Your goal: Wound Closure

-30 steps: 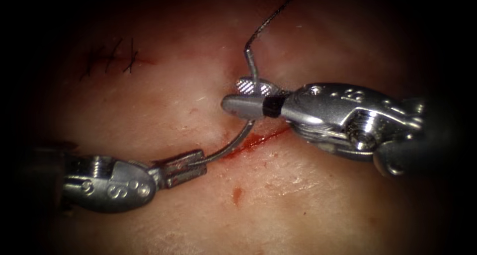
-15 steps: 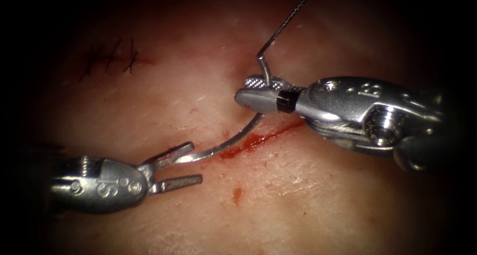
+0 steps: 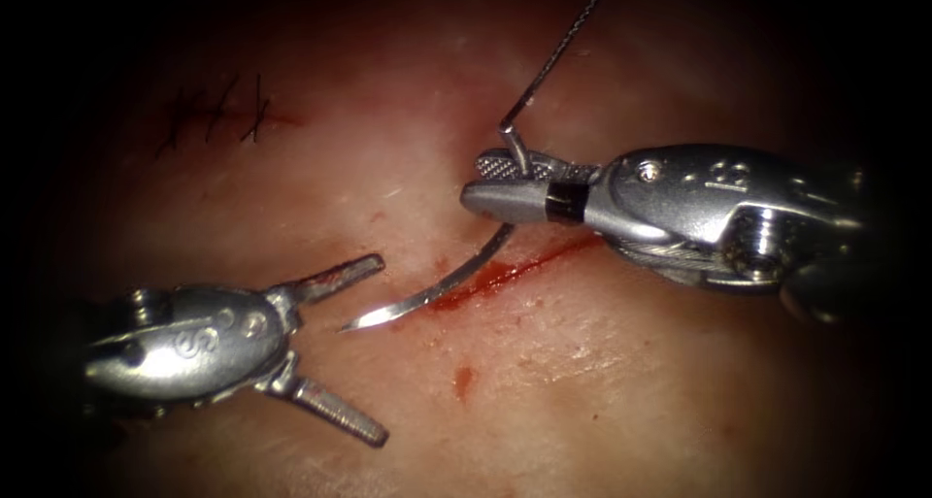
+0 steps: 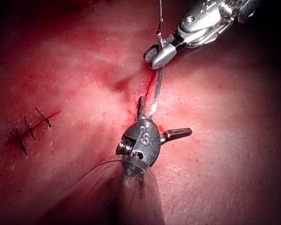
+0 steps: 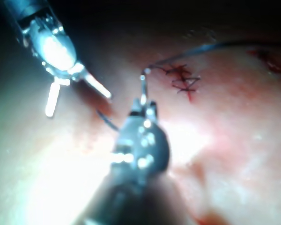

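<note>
Endoscope view: the right gripper (image 3: pixel 485 182) comes in from the right, its jaws pinched on the curved needle (image 3: pixel 442 286) close to the swaged end, where the dark thread (image 3: pixel 553 56) leaves it and runs up out of frame, its far end cut off by the dark edge. Part of the needle's curve is hidden behind the lower jaw. Below the jaws the steel arc sweeps down and left to a bright, sharp tip that lies free over the tissue (image 3: pixel 602 381); no part of it can be seen entering the surface. The cut (image 3: pixel 515 268) is a short slanted red slit, wet with red fluid (image 3: pixel 463 380), and the needle's body lies along its left end, the tip to its left. The left gripper (image 3: pixel 354 348) sits left of the cut with both ribbed jaws spread wide, holding nothing, the tip of the needle just beside its upper jaw but apart. Far to the upper left a closed row of dark stitches (image 3: pixel 218 115) crosses pale, glistening, slightly pitted tissue.

Left wrist view shows the left gripper (image 4: pixel 161 119) spread around the needle (image 4: pixel 155 93). Right wrist view is glare-washed; the right gripper (image 5: pixel 143 105) and thread (image 5: pixel 201 49) are discernible, the needle hard to make out.
</note>
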`<move>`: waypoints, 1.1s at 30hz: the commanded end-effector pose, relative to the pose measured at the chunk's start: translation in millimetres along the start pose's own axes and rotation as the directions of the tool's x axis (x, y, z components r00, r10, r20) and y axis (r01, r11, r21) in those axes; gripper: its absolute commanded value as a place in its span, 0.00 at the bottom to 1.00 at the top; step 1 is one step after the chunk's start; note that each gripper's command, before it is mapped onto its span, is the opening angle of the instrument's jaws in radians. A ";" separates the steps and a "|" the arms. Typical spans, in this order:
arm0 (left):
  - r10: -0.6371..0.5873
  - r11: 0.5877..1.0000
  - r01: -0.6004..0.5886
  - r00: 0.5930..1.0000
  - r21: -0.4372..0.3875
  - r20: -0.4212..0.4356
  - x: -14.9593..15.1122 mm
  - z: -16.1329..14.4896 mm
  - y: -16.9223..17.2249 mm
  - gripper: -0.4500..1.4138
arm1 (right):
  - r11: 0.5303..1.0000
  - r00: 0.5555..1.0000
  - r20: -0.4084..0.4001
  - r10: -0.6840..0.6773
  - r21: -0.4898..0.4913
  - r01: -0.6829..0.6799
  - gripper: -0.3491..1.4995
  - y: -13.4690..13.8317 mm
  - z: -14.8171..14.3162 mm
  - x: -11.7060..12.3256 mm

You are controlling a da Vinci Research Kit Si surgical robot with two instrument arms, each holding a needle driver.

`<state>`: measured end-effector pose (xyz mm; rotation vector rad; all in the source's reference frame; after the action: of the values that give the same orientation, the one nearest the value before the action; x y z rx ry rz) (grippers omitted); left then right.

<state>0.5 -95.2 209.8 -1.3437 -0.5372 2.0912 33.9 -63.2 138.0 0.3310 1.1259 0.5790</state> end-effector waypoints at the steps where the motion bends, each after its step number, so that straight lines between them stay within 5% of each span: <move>1: -0.022 1.000 0.022 1.000 0.002 0.012 -1.0 1.0 0.1 0.87 | 1.000 1.000 0.001 -0.026 0.018 0.026 0.00 -0.5 0.6 -0.2; 8: -0.141 0.990 0.141 0.984 0.007 0.112 -2.4 1.7 -1.9 0.85 | 0.981 0.984 -0.007 -0.175 0.082 0.175 0.00 -1.4 0.2 0.7; 16: -0.197 0.980 0.199 0.971 -0.004 0.137 -2.2 3.0 -2.9 0.83 | 0.855 0.872 -0.066 -0.486 0.170 0.489 0.00 -3.5 1.3 1.4; 27: -0.184 0.975 0.200 0.971 -0.096 0.153 -2.4 4.5 -1.5 0.77 | 0.795 0.814 -0.087 -0.574 0.178 0.579 0.00 -4.6 2.1 1.9; 33: -0.163 0.974 0.185 0.972 -0.129 0.169 -2.6 4.2 -1.9 0.49 | 0.749 0.776 -0.117 -0.620 0.203 0.630 0.00 -5.3 2.2 1.9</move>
<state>-1.3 -94.7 214.1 -1.1707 -0.8571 2.0573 37.2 -65.8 134.4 0.1142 1.2607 -0.1593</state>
